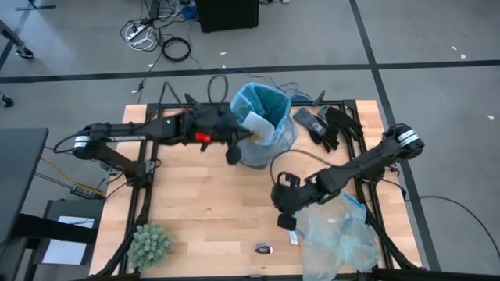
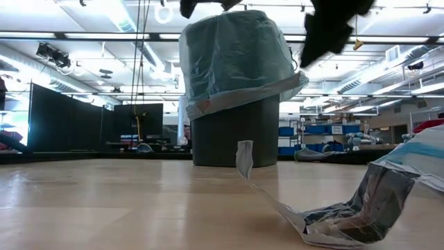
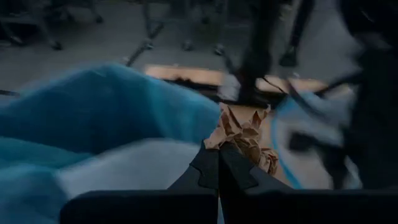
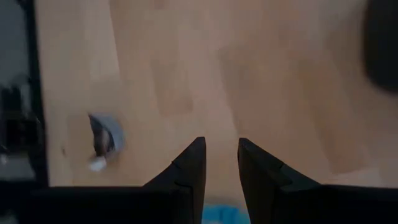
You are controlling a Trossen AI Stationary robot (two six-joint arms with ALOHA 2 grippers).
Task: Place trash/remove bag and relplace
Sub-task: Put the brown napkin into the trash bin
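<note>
A dark bin lined with the sky-blue bag [image 1: 266, 105] stands at the table's far middle; the bag's edge hangs over its rim [image 2: 236, 69]. A white paper piece [image 1: 258, 122] lies inside. My left gripper [image 1: 248, 134] is over the bin's near-left rim, shut on a crumpled brown paper wad [image 3: 244, 134]. My right gripper [image 4: 221, 163] hovers open above bare table [image 1: 285, 212], near the table's right front. A silvery wrapper [image 1: 264, 248] lies curled on the table ahead of it [image 4: 102, 137]. My left gripper pinches the brown wad by its lower edge [image 3: 225, 144] between its two fingertips. The fingers come in from the table's left, slanting a little downward. The wad sticks out beyond the fingertips, lifted clear, over the blue-lined bin's rim.
A paler, clearer plastic bag [image 1: 337, 234] lies crumpled at the near right corner. Black gloves [image 1: 330, 125] rest at the far right beside the bin. A green spiky ball [image 1: 150, 245] sits at the near left. The table's middle [image 1: 211, 203] is bare wood.
</note>
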